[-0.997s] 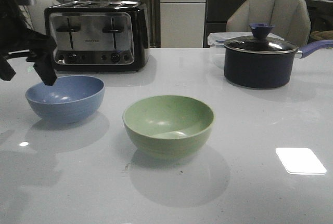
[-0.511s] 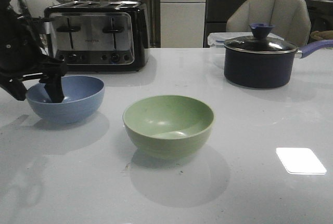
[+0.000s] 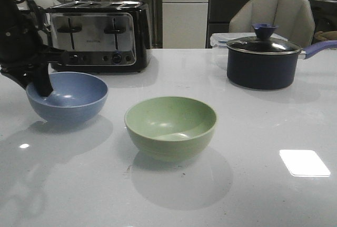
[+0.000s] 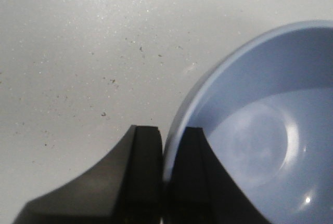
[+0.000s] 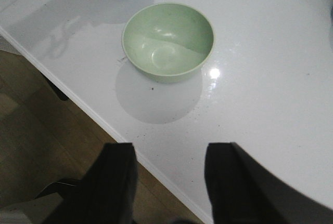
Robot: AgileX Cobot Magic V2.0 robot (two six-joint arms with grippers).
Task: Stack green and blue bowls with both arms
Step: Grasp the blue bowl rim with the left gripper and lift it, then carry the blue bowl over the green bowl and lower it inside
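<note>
Left gripper (image 4: 162, 174) is pinching the rim of the blue bowl (image 3: 67, 96), one finger inside, one outside; bowl is just starting to lift, tilted, at the left of the white table (image 3: 253, 132), in front of the toaster (image 3: 97, 35). Green bowl (image 3: 170, 126) is resting upright mid-table, apart from the blue one. Right gripper (image 5: 169, 182) is hanging with jaws spread, empty, over the table edge, well short of the green bowl.
</note>
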